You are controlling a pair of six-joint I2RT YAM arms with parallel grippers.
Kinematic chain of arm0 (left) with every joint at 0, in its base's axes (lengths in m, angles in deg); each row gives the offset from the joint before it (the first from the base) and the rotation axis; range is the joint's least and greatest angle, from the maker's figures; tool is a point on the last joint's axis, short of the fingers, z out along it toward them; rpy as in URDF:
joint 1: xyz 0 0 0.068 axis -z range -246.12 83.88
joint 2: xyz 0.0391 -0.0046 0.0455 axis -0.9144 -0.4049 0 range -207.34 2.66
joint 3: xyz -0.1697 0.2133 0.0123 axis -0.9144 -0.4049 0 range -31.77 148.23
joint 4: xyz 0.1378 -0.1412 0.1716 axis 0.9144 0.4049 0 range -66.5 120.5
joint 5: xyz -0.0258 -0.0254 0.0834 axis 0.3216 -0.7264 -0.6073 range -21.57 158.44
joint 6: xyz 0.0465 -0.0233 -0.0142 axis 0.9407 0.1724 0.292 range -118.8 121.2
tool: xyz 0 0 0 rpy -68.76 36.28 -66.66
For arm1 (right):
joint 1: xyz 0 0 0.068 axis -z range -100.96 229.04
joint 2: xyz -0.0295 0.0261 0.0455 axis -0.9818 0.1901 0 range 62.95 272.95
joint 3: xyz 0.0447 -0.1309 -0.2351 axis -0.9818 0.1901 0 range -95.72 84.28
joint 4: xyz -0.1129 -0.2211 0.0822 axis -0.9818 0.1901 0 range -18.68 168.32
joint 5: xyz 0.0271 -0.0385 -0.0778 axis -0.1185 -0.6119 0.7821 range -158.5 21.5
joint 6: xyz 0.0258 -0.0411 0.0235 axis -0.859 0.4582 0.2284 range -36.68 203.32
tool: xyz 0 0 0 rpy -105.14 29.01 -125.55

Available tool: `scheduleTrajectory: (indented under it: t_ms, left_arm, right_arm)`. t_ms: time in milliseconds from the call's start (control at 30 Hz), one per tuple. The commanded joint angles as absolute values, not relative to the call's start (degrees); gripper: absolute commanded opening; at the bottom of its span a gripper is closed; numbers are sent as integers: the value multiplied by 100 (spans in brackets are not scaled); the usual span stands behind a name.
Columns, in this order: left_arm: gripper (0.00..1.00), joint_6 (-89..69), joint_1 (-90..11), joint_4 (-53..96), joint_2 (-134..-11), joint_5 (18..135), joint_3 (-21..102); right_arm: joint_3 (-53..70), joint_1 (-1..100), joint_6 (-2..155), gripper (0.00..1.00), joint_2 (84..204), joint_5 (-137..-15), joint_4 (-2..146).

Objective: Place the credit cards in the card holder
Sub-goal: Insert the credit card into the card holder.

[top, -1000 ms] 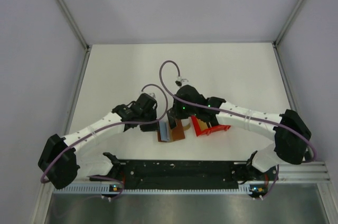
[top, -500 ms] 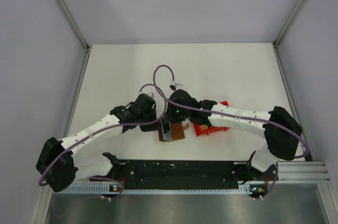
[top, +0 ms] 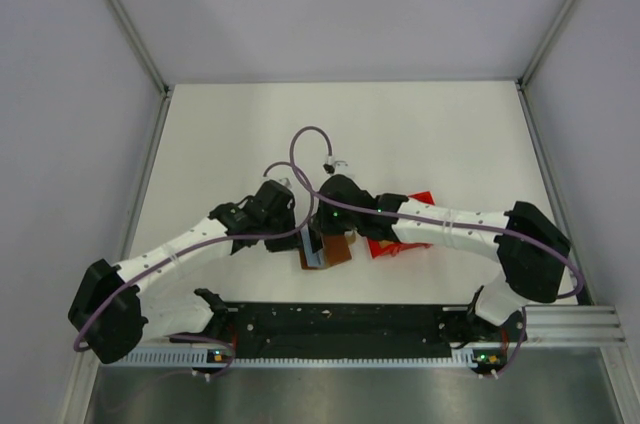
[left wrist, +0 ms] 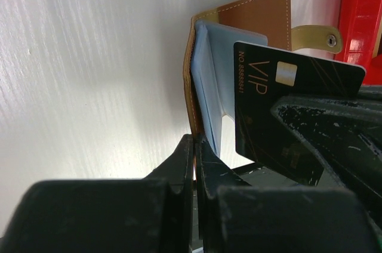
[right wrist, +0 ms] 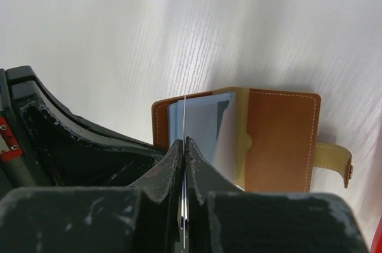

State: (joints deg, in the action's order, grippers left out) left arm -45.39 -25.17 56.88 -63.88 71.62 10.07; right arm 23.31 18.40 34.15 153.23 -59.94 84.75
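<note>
The card holder (left wrist: pixel 256 11) lies open on the white table, brown covers spread and pale blue sleeves (left wrist: pixel 209 80) standing up. My left gripper (left wrist: pixel 196 142) is shut on the edge of its left cover. A black credit card (left wrist: pixel 262 98) marked VIP hangs just right of the sleeves, pinched by my right gripper (right wrist: pixel 184 142). In the right wrist view that card (right wrist: pixel 185 116) shows edge-on as a thin line over the card holder (right wrist: pixel 280 139). From above, both grippers (top: pixel 298 236) (top: pixel 318 237) meet over the holder (top: pixel 340 252).
A red plastic box (top: pixel 395 244) (left wrist: pixel 361 8) sits right beside the holder, partly under my right arm. The holder's tan snap strap (right wrist: pixel 334 160) sticks out toward it. White table stretches to the back, with walls on both sides.
My right arm has swung left and lower, carrying the card over the open holder's sleeves. The left gripper has stayed shut on the cover, barely shifting.
</note>
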Motion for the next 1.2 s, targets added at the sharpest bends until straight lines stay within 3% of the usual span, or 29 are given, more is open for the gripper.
scheduleTrajectory:
  t_ms: [0,1167]
  left_arm:
    - [0,-4600,-2534,5470,-6220,7151,945]
    - [0,-4758,-2542,5320,-6141,7222,866]
  right_arm:
    - [2372,1778,3331,0,15392,-5778,8257]
    - [2276,1523,3225,0,15462,-5567,8081]
